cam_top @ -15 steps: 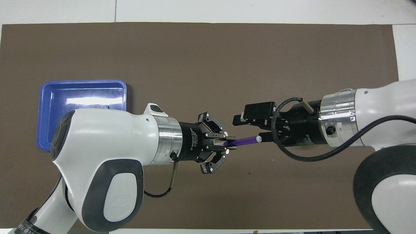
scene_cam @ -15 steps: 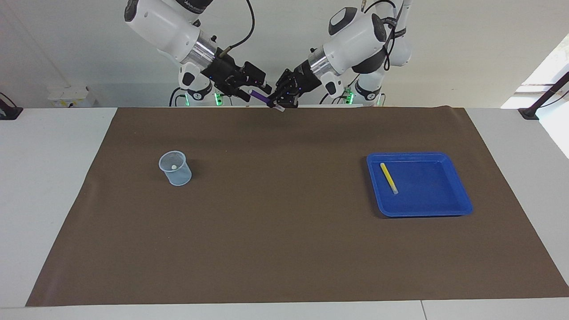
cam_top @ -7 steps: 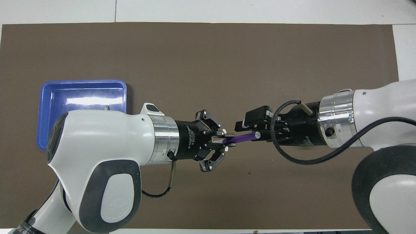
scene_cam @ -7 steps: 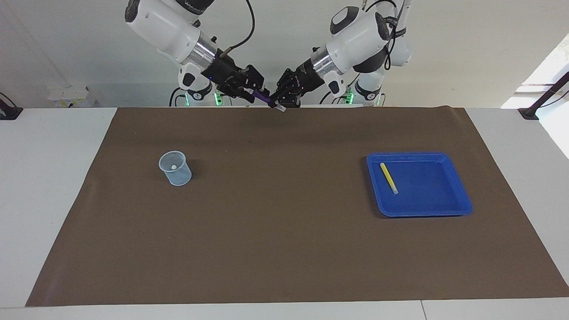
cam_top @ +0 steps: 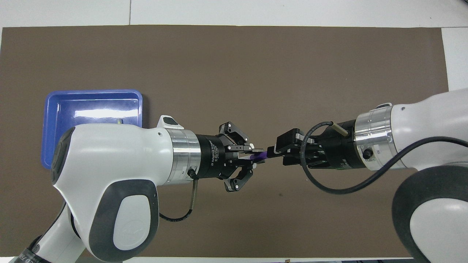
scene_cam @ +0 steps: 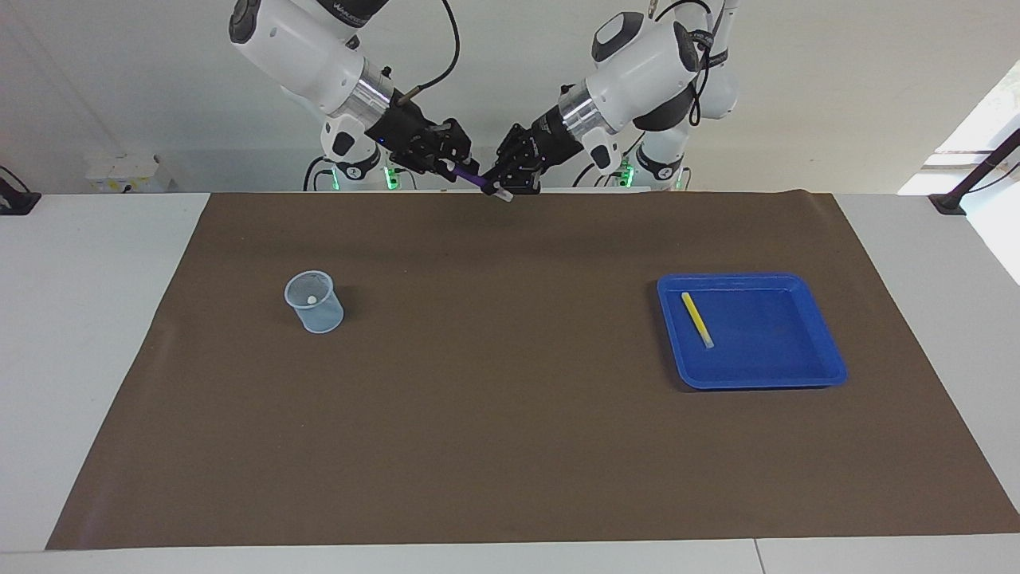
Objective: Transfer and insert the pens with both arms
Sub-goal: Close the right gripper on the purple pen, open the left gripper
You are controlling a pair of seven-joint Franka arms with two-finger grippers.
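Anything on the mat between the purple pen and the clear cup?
Nothing visible. The purple pen is held in the air between both end effectors; bare brown mat lies between there and the clear cup, which already holds something white-tipped.

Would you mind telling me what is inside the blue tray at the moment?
In the facing view the blue tray holds one yellow pen, lying flat toward the middle of the table; the rest is bare. From overhead, the left arm covers much of the tray, and only a sliver of the pen shows.
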